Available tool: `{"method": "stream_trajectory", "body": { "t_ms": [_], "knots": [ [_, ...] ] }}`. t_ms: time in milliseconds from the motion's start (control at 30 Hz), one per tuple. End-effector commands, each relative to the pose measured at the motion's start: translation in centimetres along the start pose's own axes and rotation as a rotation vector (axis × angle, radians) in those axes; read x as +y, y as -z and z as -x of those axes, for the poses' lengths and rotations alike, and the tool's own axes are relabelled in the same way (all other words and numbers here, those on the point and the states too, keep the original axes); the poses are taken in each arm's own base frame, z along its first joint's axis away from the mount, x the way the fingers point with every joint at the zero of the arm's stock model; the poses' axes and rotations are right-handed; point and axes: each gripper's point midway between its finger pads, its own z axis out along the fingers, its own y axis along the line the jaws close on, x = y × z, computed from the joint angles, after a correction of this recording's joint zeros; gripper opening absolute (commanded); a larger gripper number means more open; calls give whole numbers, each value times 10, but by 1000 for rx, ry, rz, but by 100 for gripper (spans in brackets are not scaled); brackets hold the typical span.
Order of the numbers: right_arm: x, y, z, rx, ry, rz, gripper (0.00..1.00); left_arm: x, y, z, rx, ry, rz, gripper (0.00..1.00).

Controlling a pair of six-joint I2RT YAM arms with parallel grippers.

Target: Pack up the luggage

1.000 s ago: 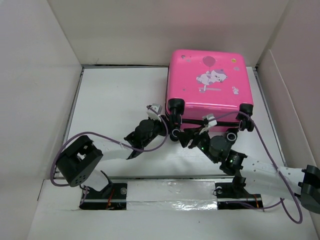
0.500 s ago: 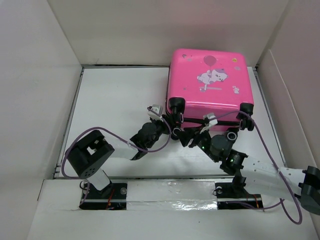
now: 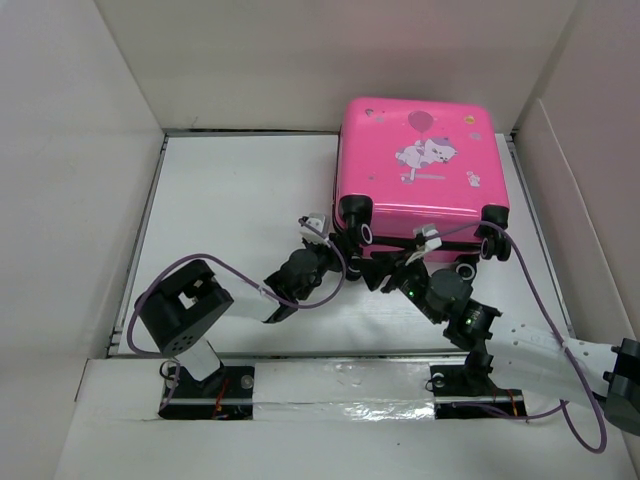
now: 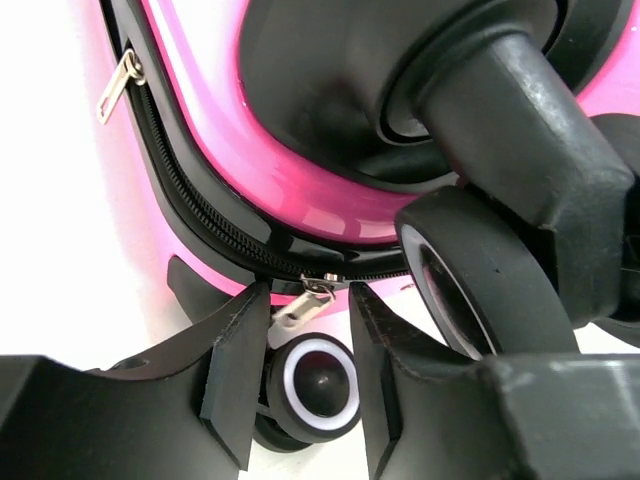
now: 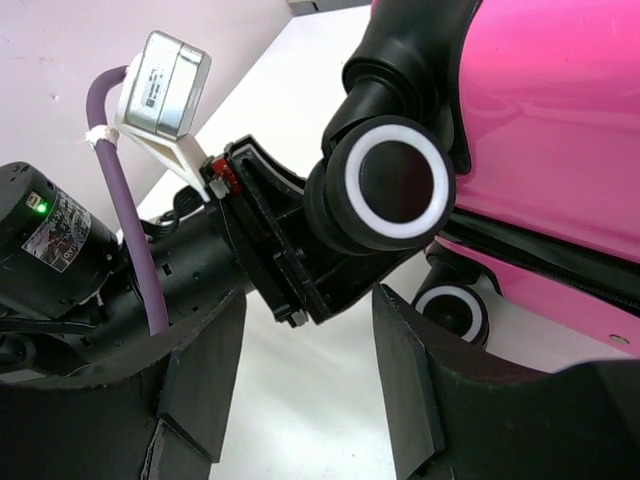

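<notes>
Two tools work the near edge of the closed pink suitcase (image 3: 420, 160): left gripper (image 4: 305, 320) spread around a zipper pull (image 4: 296, 305), right gripper (image 5: 305, 300) spread before a wheel (image 5: 398, 183).

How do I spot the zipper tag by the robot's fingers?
Find the pink luggage and follow its black zipper to the wheel corner. The zipper tag hangs there between the fingers of the left gripper, above a small white-ringed wheel. The other silver tag sits farther along the zipper, away from them.
</notes>
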Motion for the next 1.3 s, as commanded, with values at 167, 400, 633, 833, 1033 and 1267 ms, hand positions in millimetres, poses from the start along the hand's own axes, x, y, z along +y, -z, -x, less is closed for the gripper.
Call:
{"method": "stream_trajectory", "body": {
  "t_ms": [167, 400, 633, 833, 1033, 1267],
  "knots": [
    [5, -1, 9, -22, 0, 21, 59, -16, -5, 7, -38, -5, -34, 19],
    [5, -1, 9, -24, 1, 19, 59, -12, -8, 10, -56, -2, -3, 3],
    [3, -9, 10, -14, 28, -2, 69, -8, -4, 24, -100, 8, 23, 0],
    [-13, -24, 27, -45, 42, -157, 92, -3, -1, 23, -107, 6, 39, 0],
    [-12, -48, 27, -23, 62, -213, 98, -2, 1, 24, -118, 4, 34, 0],
    [-22, -79, 21, -4, 55, -354, 87, -1, 1, 26, -130, -5, 37, 0]
  ]
}}
